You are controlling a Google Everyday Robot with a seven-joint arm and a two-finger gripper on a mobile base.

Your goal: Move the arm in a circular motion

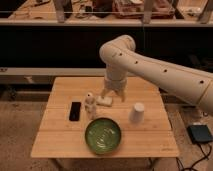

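Observation:
The cream-white arm (160, 67) reaches in from the right edge. It bends at a bulbous elbow (118, 50) and points down over the back of the wooden table (60, 135). Its pronged gripper (113, 95) hangs well above a small flat white object (104, 101) near the table's middle back. Nothing shows between the prongs.
On the table are a green bowl (103, 135) at the front middle, an upturned white cup (137, 113) to the right, a small white figure-like bottle (90, 105) and a black phone (75, 111) to the left. A dark device (201, 134) with cables lies on the floor at right.

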